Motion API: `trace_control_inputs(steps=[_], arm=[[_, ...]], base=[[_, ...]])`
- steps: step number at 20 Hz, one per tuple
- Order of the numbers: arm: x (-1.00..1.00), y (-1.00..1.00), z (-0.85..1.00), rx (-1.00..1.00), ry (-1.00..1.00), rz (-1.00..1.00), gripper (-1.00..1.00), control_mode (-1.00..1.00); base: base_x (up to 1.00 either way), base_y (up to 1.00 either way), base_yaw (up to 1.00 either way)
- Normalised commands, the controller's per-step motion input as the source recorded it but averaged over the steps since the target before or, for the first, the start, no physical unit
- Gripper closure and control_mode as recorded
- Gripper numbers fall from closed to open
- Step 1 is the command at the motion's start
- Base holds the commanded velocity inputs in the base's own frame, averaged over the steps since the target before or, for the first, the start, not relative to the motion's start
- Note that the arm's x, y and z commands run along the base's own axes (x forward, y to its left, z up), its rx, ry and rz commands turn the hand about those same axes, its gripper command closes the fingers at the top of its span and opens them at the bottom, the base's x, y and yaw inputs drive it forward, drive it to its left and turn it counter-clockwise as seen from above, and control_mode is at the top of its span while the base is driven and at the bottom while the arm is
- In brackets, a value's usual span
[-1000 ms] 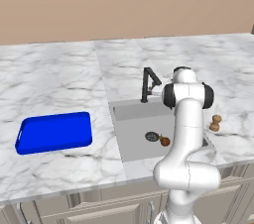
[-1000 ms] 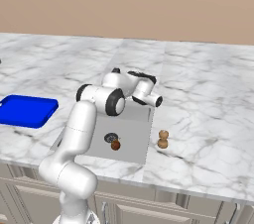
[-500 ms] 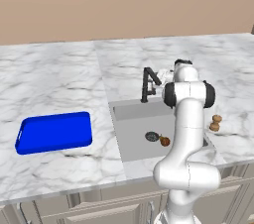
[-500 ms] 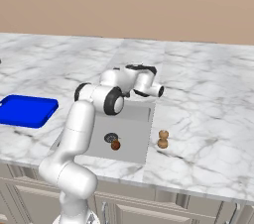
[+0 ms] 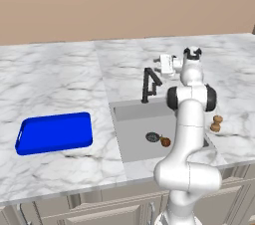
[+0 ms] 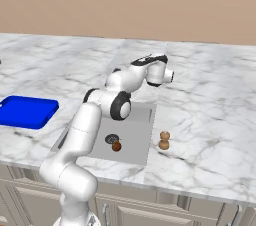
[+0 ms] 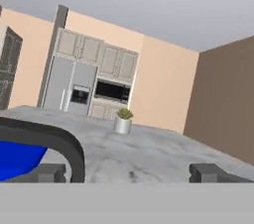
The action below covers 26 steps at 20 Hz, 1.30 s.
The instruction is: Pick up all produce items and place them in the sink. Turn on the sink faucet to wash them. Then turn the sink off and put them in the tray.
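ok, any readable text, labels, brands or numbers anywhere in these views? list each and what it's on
None readable.
Blue tray: plain, no markings.
Black faucet: no brand or label.
Sink and marble counter: only veining.
Fridge and microwave in the hand view: dark panels, too small and blurred to show any text.
Gripper: no lettering on its fingertips.

The robot is a glossy white arm (image 5: 188, 134) built of rounded, tube-like segments, swelling into a bulbous white base section (image 5: 188, 179). Dark grey to black bands and round caps mark its joints (image 5: 172, 98). In the hand view, 2 small dark grey, blocky fingertips (image 7: 207, 172) rise from the bottom edge, standing well apart.
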Motion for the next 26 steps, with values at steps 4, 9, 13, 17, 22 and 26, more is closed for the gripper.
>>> trace_control_inputs(steps=[4, 9, 13, 17, 22, 26], arm=[[-0.59, -0.31, 0.37, 0.00, -0.22, 0.09, -1.00, -1.00], [-0.84, -0.11, 0.04, 0.00, -0.21, -0.02, -1.00, -1.00], [-0.51, 0.04, 0.05, 0.03, 0.01, -0.08, -1.00, -1.00], [-0.43, 0.03, 0.03, 0.07, 0.08, -0.12, -1.00, -1.00], [-0.48, 0.01, 0.00, 0.01, 0.02, -0.15, -1.00, -1.00], [-0.58, 0.00, 0.04, -0.05, 0.01, -0.16, -1.00, -1.00]], base=[[0.00, 0.00, 0.00], [0.00, 0.00, 0.00], [0.00, 0.00, 0.00], [0.00, 0.00, 0.00], [0.00, 0.00, 0.00], [0.00, 0.00, 0.00]])
